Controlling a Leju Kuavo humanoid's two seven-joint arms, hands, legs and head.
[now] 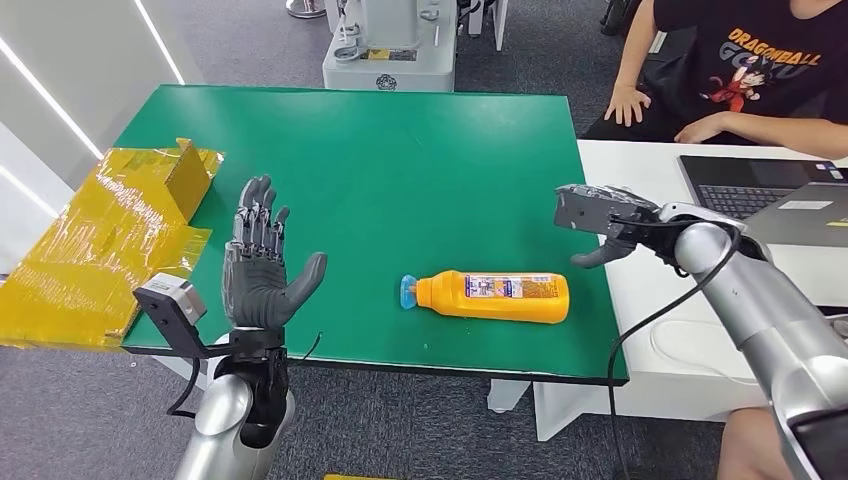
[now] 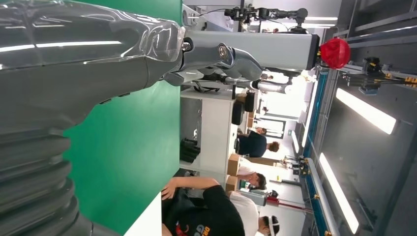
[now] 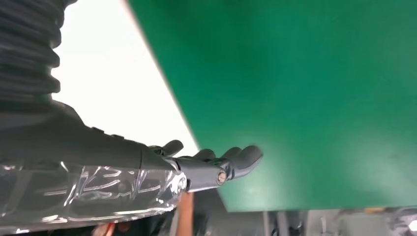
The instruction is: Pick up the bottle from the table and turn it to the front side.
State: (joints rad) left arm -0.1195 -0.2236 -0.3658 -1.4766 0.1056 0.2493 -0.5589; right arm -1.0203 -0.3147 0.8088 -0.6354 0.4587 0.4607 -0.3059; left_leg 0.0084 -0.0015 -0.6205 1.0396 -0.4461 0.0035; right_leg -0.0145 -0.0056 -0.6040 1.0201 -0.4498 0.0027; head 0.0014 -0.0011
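Leftmost, the left robot hand (image 1: 262, 262) stands upright with fingers spread, grasping nothing. The orange bottle (image 1: 492, 296) lies on its side on the green tabletop (image 1: 400, 150), blue cap pointing left. Over the tabletop's right edge, the right robot hand (image 1: 605, 225) hangs released; the left wrist view adds seated people (image 2: 251, 143) behind.

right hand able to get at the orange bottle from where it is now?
Probably yes. The right hand hovers open over the green table's right edge, above and just right of the bottle, which lies on its side with bare table around it. Nothing sits between them.
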